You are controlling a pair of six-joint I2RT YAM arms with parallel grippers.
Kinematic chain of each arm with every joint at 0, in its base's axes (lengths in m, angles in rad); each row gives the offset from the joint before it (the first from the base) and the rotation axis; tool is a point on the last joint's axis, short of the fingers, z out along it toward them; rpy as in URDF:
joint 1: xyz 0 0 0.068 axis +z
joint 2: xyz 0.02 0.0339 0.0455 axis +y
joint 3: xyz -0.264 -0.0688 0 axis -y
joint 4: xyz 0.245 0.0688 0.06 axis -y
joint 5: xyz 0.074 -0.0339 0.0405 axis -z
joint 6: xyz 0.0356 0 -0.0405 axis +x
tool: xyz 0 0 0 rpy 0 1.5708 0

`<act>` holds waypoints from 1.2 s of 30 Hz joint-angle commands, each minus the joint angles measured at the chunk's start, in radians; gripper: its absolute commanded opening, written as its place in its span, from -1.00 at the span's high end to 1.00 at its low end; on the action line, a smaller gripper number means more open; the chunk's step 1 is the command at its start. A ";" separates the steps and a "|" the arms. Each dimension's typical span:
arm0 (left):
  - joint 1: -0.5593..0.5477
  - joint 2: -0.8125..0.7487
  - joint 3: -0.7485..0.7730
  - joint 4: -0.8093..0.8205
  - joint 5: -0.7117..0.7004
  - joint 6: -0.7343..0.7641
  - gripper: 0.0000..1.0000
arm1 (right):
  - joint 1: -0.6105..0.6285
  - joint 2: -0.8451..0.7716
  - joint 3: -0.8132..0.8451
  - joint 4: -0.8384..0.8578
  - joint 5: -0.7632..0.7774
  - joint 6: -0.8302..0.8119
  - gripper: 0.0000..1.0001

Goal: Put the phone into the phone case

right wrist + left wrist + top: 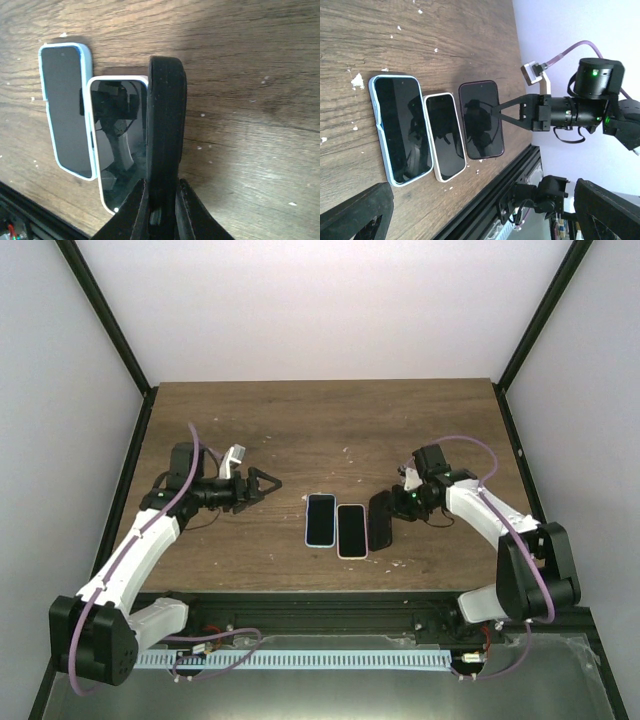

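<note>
Right wrist view, jaws pinching dark phone (166, 125)

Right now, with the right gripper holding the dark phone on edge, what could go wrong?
The right gripper pinches the dark phone by one edge only, so it may pivot or slip out. It stands close beside the white-rimmed phone, so laying it down could land on that one or push it against the blue-cased phone.

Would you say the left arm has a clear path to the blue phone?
Probably yes: the open left fingers face the blue phone across bare wood; the right fingers hold the dark phone.
</note>
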 commanded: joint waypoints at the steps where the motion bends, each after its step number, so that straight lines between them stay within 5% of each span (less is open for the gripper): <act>1: -0.002 0.002 0.036 -0.019 -0.013 0.025 -0.99 | -0.024 0.049 -0.009 0.029 0.052 -0.033 0.92; 6: -0.001 0.002 0.046 -0.032 -0.026 0.024 -0.97 | -0.046 0.095 -0.027 0.048 0.127 -0.024 0.81; 16: -0.002 -0.024 0.063 -0.076 -0.081 0.041 -0.97 | -0.050 0.061 -0.017 0.051 0.161 0.026 0.06; 25: -0.001 -0.057 0.157 -0.194 -0.233 0.101 -1.00 | -0.050 -0.098 0.096 -0.047 0.205 0.047 -0.95; 36: -0.001 -0.115 0.328 -0.285 -0.385 0.151 -1.00 | -0.051 -0.340 0.271 -0.103 0.190 0.056 -1.00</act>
